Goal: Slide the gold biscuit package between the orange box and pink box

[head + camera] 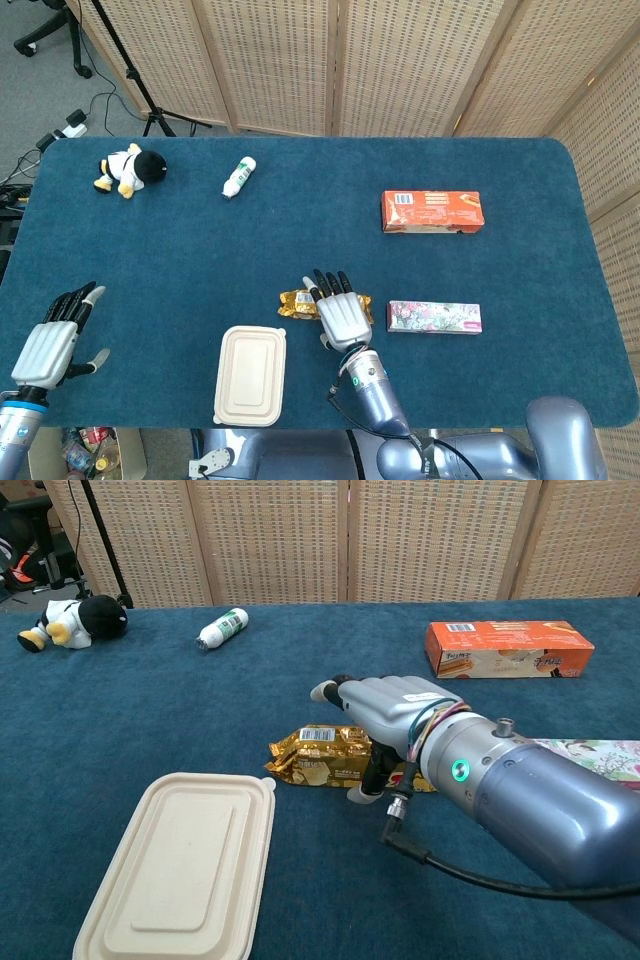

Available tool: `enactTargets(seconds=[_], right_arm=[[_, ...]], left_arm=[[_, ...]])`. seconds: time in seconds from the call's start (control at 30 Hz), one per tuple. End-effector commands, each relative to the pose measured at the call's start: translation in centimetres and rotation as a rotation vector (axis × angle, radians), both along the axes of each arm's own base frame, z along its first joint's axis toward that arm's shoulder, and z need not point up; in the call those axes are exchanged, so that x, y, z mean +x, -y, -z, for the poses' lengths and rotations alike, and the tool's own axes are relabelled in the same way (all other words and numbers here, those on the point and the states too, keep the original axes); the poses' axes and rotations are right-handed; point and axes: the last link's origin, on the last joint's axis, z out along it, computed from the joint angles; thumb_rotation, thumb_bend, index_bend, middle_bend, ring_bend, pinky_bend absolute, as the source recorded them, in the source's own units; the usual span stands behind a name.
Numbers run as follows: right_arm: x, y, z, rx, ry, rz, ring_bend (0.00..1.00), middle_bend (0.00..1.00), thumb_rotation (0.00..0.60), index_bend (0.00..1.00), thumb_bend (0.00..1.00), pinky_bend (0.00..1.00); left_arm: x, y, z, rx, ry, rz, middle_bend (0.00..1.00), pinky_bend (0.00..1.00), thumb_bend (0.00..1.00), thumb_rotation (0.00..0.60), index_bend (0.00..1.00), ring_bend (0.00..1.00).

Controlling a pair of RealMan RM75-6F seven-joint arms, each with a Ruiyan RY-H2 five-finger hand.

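Observation:
The gold biscuit package [295,301] [318,755] lies near the table's front, left of the pink box [434,317] [600,755]. Further back on the right lies the orange box [432,211] [508,648]. My right hand [340,318] [385,710] lies flat over the middle of the package, fingers stretched out and apart, thumb down at the package's near side. It covers most of the package; only the left end and a sliver on the right show. My left hand [50,348] hovers open at the front left, holding nothing.
A white lidded food container [250,374] [180,865] sits just front-left of the package. A small white bottle [238,178] [221,628] and a penguin plush [130,170] [70,620] lie at the back left. Bare blue cloth separates the two boxes.

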Motion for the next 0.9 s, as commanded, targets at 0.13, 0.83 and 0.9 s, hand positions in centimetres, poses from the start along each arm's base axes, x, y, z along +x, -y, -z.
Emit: enactTargets(seconds=[0.13,0.83,0.9], right_arm=[[0.6,0.7,0.7,0.009,0.007,0.000,0.00,0.00,0.600,0.07,0.26,0.00],[2.3,3.7,1.6,-0.011,0.010,-0.019,0.00,0.00,0.600,0.07,0.26,0.00],[2.2,3.8,1.8,-0.007,0.010,-0.015,0.00,0.00,0.600,0.07,0.26,0.00]], left_arm=[[-0.1,0.0,0.1,-0.005,0.001,-0.002,0.00,0.00,0.28,0.600,0.00,0.00],[-0.5,-0.1,0.7,-0.029,0.026,-0.028,0.00,0.00,0.28,0.600,0.00,0.00],[-0.6,-0.2,0.7,-0.031,0.025,-0.032,0.00,0.00,0.28,0.600,0.00,0.00]])
